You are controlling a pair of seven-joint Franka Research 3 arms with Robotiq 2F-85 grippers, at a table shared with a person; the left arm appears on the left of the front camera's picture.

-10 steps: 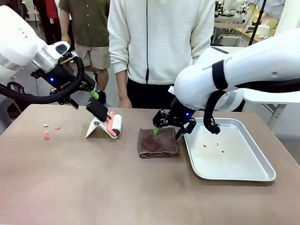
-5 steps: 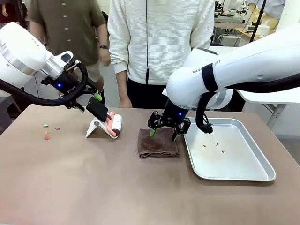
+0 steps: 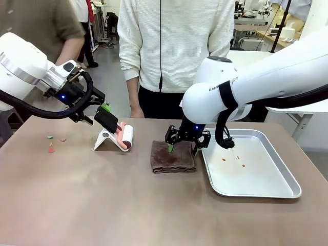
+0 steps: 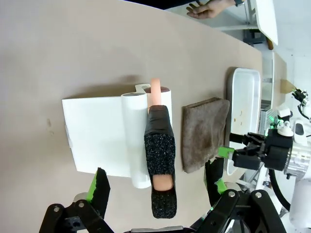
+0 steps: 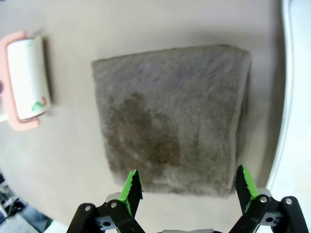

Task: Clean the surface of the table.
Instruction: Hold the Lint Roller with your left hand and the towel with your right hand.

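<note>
Dropping over the last second, the right hand (image 3: 183, 148), fingers apart, now sits low over the cloth (image 3: 173, 156). The left hand (image 3: 97, 114), also spread, has closed in around the roller handle (image 3: 108, 121). Neither grips yet. Crumbs (image 3: 51, 149) remain on the bench (image 3: 102, 205), so cleaning looks about to start.

Front camera faces across the table (image 3: 102, 205); both wrist cameras look down close, sharing the brown cloth (image 5: 170, 116)
</note>
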